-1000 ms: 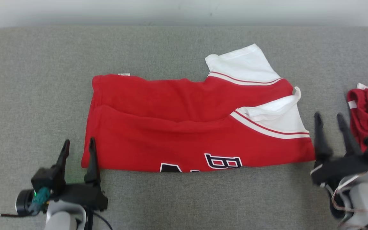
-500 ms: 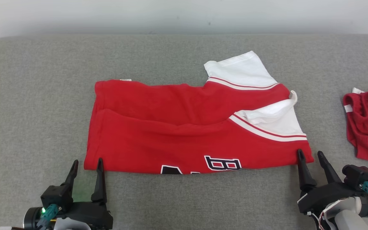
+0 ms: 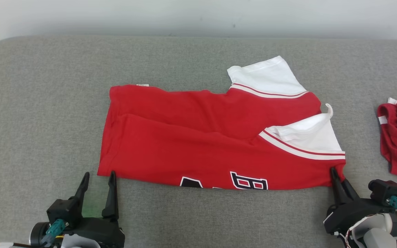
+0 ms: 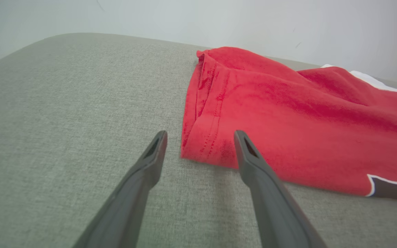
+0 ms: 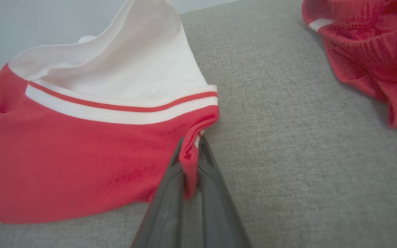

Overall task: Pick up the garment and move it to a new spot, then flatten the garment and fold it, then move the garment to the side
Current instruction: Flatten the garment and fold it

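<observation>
Red-and-white knit jersey (image 3: pixel 198 144) is lying folded on the grey fabric-covered table (image 3: pixel 47 103). The right gripper (image 3: pixel 338 176) is clenching its jaws on the near-right corner. The left gripper (image 3: pixel 99 173) is holding its jaws wide around the near-left one, so I'd be grabbing both layers there.

Red garment (image 3: pixel 198 144) carries black, white-edged lettering (image 3: pixel 248 181) on its near fold, left of the right claw (image 3: pixel 336 174): one character resembles a B, the rest is folded under. Corner tag (image 3: pixel 142 84) illegible.
</observation>
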Available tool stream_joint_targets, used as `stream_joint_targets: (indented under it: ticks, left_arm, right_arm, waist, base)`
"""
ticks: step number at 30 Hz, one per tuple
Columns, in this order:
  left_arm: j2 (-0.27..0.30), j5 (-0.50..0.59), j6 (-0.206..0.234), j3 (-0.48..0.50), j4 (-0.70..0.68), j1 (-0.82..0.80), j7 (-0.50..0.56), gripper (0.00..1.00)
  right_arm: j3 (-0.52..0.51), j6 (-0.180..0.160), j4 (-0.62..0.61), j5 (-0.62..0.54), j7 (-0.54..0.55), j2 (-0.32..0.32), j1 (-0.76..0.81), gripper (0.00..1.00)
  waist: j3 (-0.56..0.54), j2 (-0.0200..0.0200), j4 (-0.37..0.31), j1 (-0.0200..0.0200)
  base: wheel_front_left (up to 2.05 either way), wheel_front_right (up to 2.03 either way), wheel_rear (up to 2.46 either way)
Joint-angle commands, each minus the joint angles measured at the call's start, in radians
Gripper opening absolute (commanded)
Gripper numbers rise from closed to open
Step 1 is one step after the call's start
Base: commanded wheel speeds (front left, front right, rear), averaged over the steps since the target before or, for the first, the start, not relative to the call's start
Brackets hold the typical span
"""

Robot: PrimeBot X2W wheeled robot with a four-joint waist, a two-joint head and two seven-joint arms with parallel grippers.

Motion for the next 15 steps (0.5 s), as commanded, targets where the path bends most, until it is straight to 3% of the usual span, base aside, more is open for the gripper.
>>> stream_joint_targets:
  ticks: [1,6,15]
  left_arm:
    - [0.002,-0.007,-0.006,0.000,0.007,-0.006,-0.001,1.00]
    - [0.002,-0.028,-0.032,-0.002,0.030,-0.021,-0.001,1.00]
    - [0.002,-0.027,-0.042,0.015,0.014,-0.052,-0.001,1.00]
  right_arm:
    - [0.000,-0.002,-0.003,-0.006,0.000,-0.009,0.013,0.00]
    - [0.006,-0.002,-0.020,-0.018,0.000,-0.027,0.019,0.00]
    - [0.043,-0.002,-0.038,-0.022,0.000,-0.032,-0.001,0.00]
  waist:
    - [-0.003,0.0000,-0.007,0.0001]
    - [0.000,0.0000,-0.026,0.0001]
    - [0.010,0.0000,-0.048,0.0001]
  base:
    - [0.00,0.00,0.00]
    - [0.00,0.00,0.00]
    - [0.00,0.00,0.00]
